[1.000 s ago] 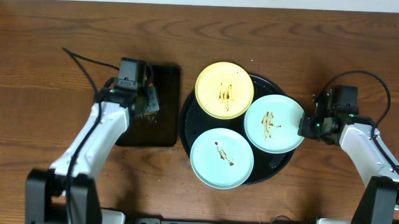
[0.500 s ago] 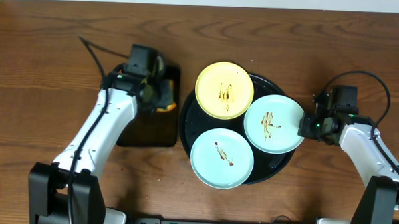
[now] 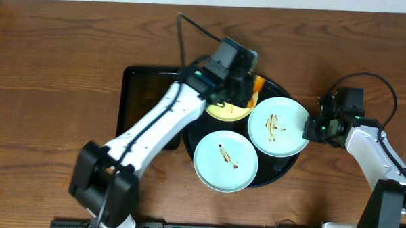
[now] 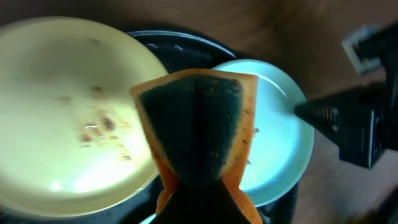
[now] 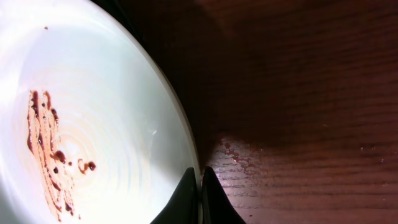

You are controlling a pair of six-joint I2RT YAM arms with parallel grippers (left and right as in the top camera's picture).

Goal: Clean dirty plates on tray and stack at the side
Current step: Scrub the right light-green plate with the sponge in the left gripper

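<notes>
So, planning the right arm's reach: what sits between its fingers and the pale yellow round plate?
The light blue round plate with the brown smear, its rim pinched by the right fingers, spans that stretch in the overhead view.

Plates (image 3: pixel 225 161) on tray (image 3: pixel 280 165), smaller tray (image 3: pixel 139 91) left, sponge (image 4: pixel 199 124) seemingly above

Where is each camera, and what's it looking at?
Overhead: above the brown wooden table, facing down; both arms show.
Left wrist: on the left gripper, facing down past its orange-green sponge onto the pale yellow plate.
Right wrist: on the right gripper, whose fingers pinch the rightmost light blue plate.
All three share that blue plate.
</notes>
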